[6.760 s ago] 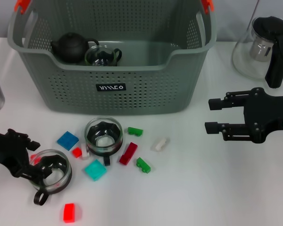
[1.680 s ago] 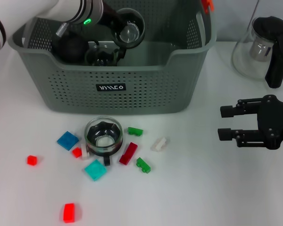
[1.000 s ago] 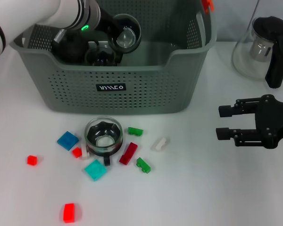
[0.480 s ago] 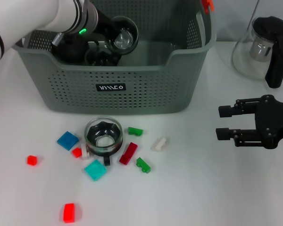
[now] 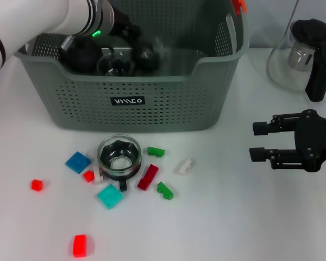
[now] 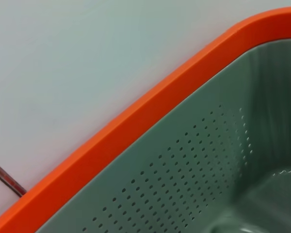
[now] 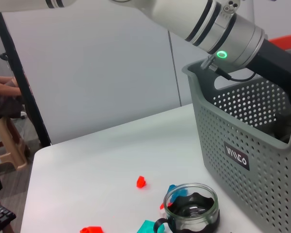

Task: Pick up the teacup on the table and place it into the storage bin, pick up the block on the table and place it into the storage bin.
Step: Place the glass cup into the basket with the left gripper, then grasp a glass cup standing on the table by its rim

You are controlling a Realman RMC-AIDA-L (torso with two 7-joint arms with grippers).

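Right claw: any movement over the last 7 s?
Yes. The right claw has moved toward the robot's right and a bit nearer, away from the storage bin. It hovers open over the table.

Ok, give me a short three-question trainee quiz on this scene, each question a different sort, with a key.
1. True or false: a glass teacup stands on the table in front of the storage bin.
2. Which arm reaches into the storage bin? A) left arm B) right arm C) neither
3. Fill in: the right gripper hovers over the table below the glass ____ with the black handle.

Key:
1. True; the teacup sits among the coloured blocks, such as the dark red block.
2. A; the left arm goes over the bin's rim and down inside.
3. Pitcher; the right gripper's jaws are open and empty.
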